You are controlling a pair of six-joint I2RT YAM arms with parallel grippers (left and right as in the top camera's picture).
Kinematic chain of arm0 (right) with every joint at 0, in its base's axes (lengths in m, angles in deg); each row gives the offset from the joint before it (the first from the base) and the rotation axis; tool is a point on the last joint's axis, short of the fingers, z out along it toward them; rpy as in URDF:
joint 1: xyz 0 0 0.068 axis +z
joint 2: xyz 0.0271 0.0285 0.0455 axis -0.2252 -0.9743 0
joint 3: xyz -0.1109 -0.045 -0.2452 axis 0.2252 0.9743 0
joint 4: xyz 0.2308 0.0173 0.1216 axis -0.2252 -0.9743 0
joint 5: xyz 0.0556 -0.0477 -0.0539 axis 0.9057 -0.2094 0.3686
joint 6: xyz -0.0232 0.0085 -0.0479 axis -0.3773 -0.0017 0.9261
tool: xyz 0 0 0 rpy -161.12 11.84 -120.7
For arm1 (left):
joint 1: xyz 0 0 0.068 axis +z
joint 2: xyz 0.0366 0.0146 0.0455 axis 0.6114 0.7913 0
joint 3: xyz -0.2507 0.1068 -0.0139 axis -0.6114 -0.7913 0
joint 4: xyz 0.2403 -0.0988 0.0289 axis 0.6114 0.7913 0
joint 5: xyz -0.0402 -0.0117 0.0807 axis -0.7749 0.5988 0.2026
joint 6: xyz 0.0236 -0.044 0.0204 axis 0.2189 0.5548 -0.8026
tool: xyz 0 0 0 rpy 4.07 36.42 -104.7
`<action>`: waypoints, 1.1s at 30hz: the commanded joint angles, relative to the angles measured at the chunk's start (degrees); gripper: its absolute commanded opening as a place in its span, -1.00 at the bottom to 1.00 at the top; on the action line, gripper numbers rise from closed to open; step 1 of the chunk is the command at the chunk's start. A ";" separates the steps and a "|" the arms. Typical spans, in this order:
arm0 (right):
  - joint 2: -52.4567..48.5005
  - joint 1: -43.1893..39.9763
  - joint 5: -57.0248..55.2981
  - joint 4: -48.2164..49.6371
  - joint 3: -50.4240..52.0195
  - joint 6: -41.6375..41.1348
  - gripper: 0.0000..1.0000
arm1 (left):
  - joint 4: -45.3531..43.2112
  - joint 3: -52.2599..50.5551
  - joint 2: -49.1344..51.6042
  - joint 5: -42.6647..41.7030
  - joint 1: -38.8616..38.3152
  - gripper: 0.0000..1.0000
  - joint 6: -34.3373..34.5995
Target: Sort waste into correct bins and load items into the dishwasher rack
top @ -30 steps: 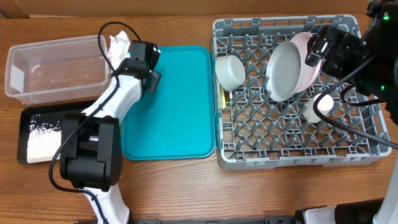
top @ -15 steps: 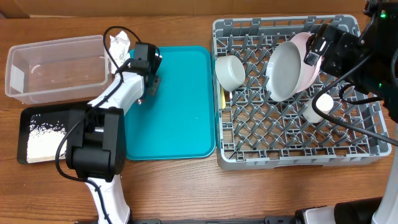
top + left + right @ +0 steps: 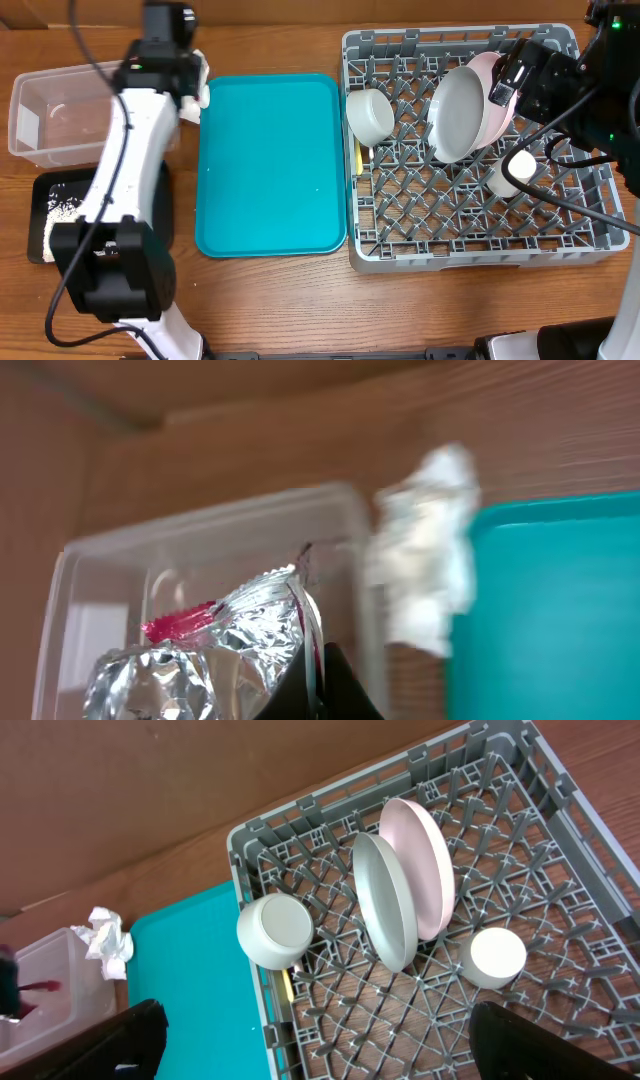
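Wrapper (image 3: 235, 635) sits pinched in your left end effector (image 3: 318, 678) over the clear tub (image 3: 120, 575); your right end effector (image 3: 325, 1045) hangs spread wide over the dishwasher rack (image 3: 520, 860).

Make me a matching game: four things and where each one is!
Things
1. crumpled napkin
2. rice grains
3. small white cup
4. snack wrapper

Places
A. in the dishwasher rack
B. pinched by the left gripper
C. in the black tray
D. on the table, between the clear tub and the teal tray

Pairs: 1-D, 2-C, 3-A, 4-B
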 commanded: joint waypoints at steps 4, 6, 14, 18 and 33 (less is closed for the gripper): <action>-0.04 -0.11 0.76 0.13 -0.44 -0.09 1.00 | -0.90 0.11 4.02 -9.44 8.00 0.20 4.76; -0.04 -0.11 1.66 0.15 -0.44 -0.09 1.00 | -1.20 0.94 3.80 -9.62 7.93 0.79 4.79; -1.86 -0.11 2.58 0.15 -0.44 -0.07 1.00 | -18.67 2.23 8.55 -19.32 4.52 0.45 4.07; -3.02 -0.11 2.89 0.15 -0.44 -0.07 1.00 | -25.46 2.23 15.28 -25.33 3.76 0.37 4.07; -3.30 -0.11 3.08 0.15 -0.44 -0.07 1.00 | -28.24 2.25 21.97 -22.58 0.66 -0.12 4.07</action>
